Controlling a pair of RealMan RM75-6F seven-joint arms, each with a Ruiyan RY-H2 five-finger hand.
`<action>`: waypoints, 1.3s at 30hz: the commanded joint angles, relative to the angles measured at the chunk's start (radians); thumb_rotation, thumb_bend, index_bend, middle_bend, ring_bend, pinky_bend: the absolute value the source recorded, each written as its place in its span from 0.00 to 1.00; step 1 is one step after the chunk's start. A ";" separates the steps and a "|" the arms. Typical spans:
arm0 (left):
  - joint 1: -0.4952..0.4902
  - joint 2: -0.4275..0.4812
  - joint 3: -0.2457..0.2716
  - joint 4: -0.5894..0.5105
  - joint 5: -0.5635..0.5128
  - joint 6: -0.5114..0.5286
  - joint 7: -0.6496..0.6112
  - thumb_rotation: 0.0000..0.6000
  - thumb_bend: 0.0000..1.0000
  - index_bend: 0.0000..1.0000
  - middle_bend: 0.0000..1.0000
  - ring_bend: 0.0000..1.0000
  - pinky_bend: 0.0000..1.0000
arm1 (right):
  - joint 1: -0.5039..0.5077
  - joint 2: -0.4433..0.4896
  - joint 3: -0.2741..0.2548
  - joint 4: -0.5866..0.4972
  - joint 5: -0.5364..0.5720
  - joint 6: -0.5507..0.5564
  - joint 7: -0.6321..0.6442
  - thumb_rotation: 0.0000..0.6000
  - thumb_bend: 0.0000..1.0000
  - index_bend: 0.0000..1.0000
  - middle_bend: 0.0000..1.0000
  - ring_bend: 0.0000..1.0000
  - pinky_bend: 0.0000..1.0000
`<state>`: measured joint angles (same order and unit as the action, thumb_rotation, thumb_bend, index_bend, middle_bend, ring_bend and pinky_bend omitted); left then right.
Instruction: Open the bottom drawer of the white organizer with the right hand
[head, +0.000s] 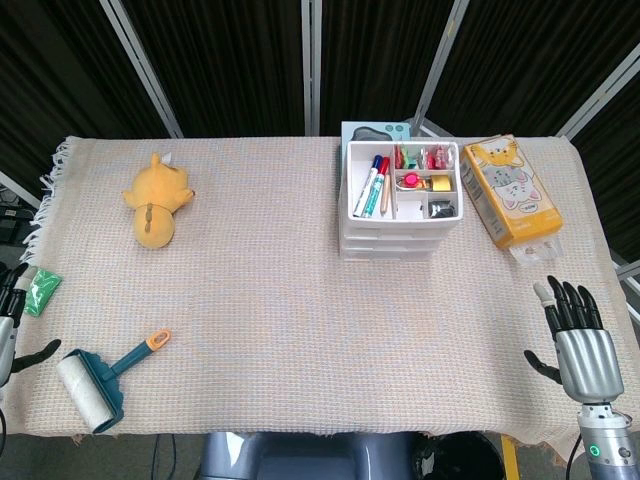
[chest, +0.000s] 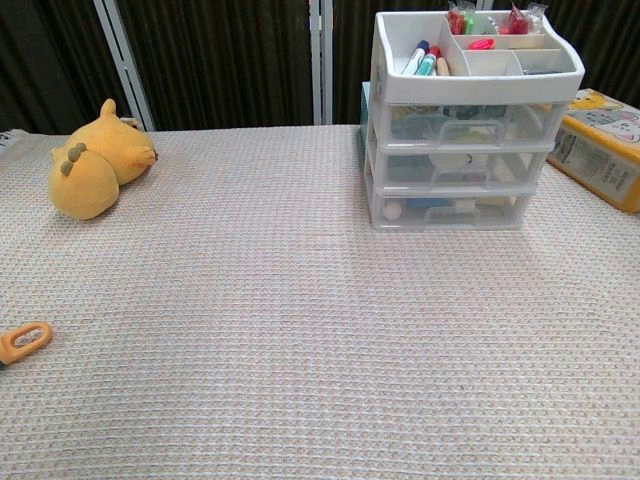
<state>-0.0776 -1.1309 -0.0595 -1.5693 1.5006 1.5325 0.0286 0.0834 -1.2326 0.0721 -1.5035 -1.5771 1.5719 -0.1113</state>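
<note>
The white organizer (head: 400, 200) stands on the table (head: 300, 300) toward one o'clock from the middle of the head view, its open top tray holding markers (head: 374, 185) and small bits. In the chest view its three clear-fronted drawers are stacked, and the bottom drawer (chest: 448, 209) sits flush with the frame, closed. The right hand (head: 575, 335) hovers over the table's near right corner, at about four o'clock from the organizer and well apart from it, fingers straight and spread, holding nothing. The left hand (head: 12, 320) shows only at the left edge of the head view, at about nine o'clock; its fingers look apart and empty. A yellow plush toy (head: 158, 197) lies at ten o'clock. A lint roller (head: 100, 380) with an orange handle tip lies at seven o'clock. A cat-printed tissue pack (head: 512, 190) rests just beside the organizer at its three o'clock. A small green packet (head: 40, 291) sits on the cloth, at its left edge.
</note>
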 joint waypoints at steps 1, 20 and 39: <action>-0.002 0.014 0.006 -0.014 -0.014 -0.019 0.008 1.00 0.05 0.00 0.00 0.00 0.00 | -0.003 0.003 0.002 -0.010 0.002 0.006 -0.007 1.00 0.06 0.06 0.00 0.00 0.00; -0.004 0.049 0.007 -0.039 -0.032 -0.048 -0.025 1.00 0.06 0.00 0.00 0.00 0.00 | -0.001 0.014 0.003 -0.030 0.019 -0.017 0.008 1.00 0.06 0.06 0.00 0.00 0.00; 0.020 0.066 0.007 -0.041 -0.024 -0.009 -0.081 1.00 0.07 0.00 0.00 0.00 0.00 | 0.015 -0.040 0.020 -0.120 0.080 -0.076 0.211 1.00 0.15 0.09 0.72 0.74 0.70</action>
<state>-0.0601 -1.0661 -0.0515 -1.6116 1.4773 1.5211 -0.0491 0.0879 -1.2619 0.0875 -1.5656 -1.5300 1.5419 -0.0202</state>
